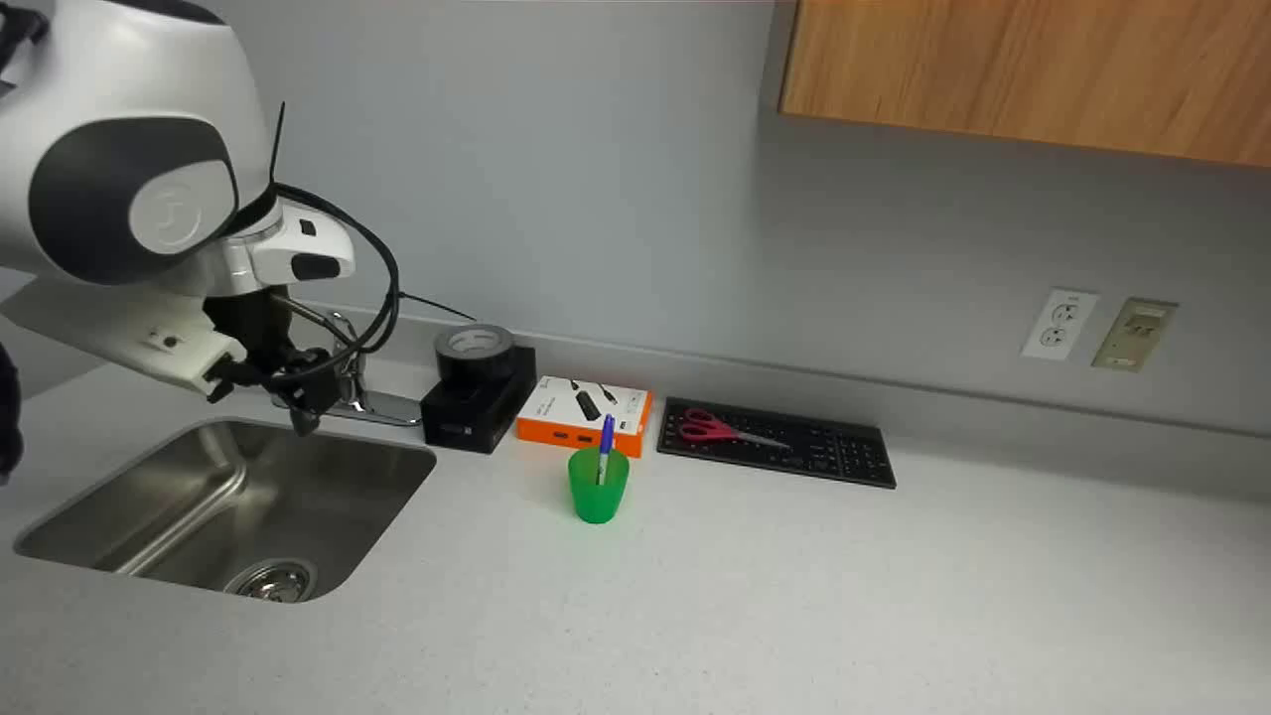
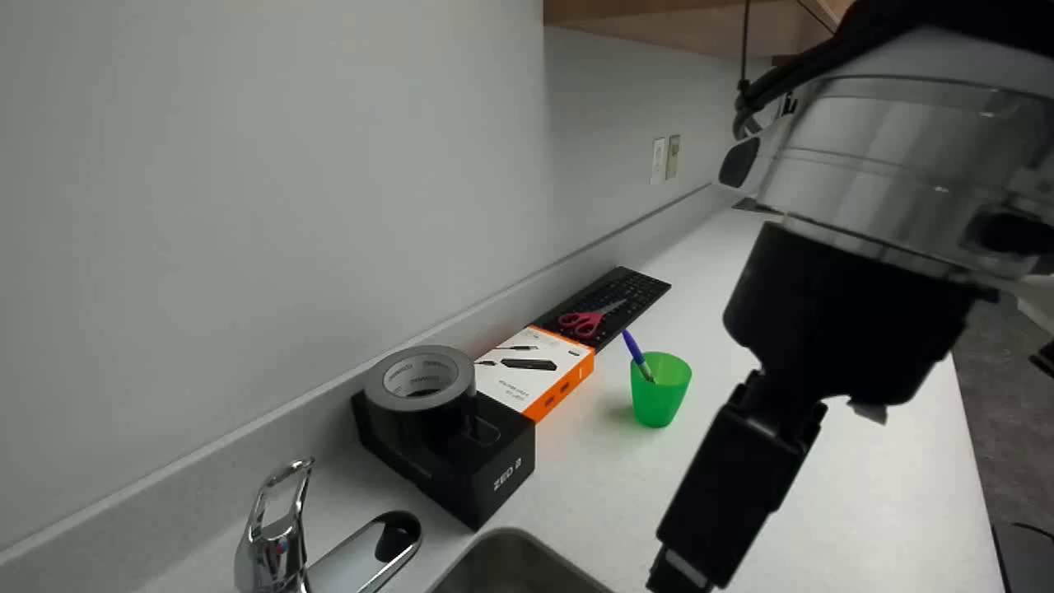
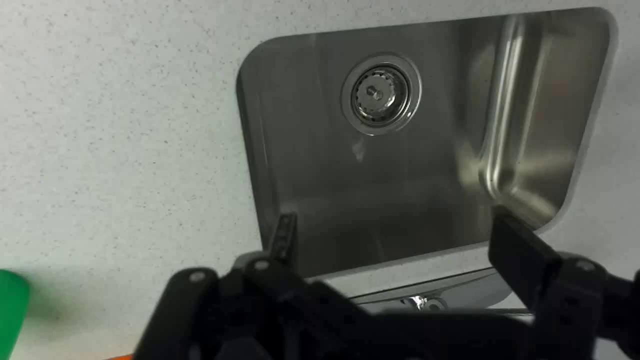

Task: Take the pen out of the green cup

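The green cup (image 1: 598, 500) stands upright on the countertop, right of the sink. It also shows in an exterior view (image 2: 659, 401), and part of it shows at the lower left edge of the wrist view (image 3: 11, 312). The thin blue pen (image 1: 607, 437) stands leaning in the cup, its blue end above the rim; it also shows in an exterior view (image 2: 634, 349). The pen is out of the wrist view. My gripper (image 3: 393, 222) is open and empty, with fingers wide apart. It hangs above the sink, well apart from the cup.
The steel sink (image 1: 328, 477) and chrome faucet (image 2: 276, 539) lie below and behind the gripper. A black box (image 2: 494, 469) bears a tape roll (image 2: 420, 383). An orange-and-white box (image 1: 576, 434) stands behind the cup. Red scissors (image 1: 707, 428) lie on a black keyboard (image 1: 834, 455). A cabinet (image 1: 1023, 74) hangs overhead.
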Motion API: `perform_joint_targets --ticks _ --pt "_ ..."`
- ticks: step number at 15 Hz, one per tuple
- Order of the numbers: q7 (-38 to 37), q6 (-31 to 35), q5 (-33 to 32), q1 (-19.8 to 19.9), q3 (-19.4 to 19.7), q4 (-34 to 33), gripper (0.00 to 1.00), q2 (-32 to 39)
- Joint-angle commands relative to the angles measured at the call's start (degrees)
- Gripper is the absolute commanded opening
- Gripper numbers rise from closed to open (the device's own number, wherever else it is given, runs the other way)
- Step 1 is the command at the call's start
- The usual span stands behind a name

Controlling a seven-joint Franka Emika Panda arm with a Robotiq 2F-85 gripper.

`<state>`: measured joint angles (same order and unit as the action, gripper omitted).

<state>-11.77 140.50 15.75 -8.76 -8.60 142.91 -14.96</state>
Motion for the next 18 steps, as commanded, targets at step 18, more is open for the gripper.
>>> perform_joint_targets --ticks 18 --pt "9.32 -14.99 -5.02 10.44 12.72 -18.43 1.0 12.76"
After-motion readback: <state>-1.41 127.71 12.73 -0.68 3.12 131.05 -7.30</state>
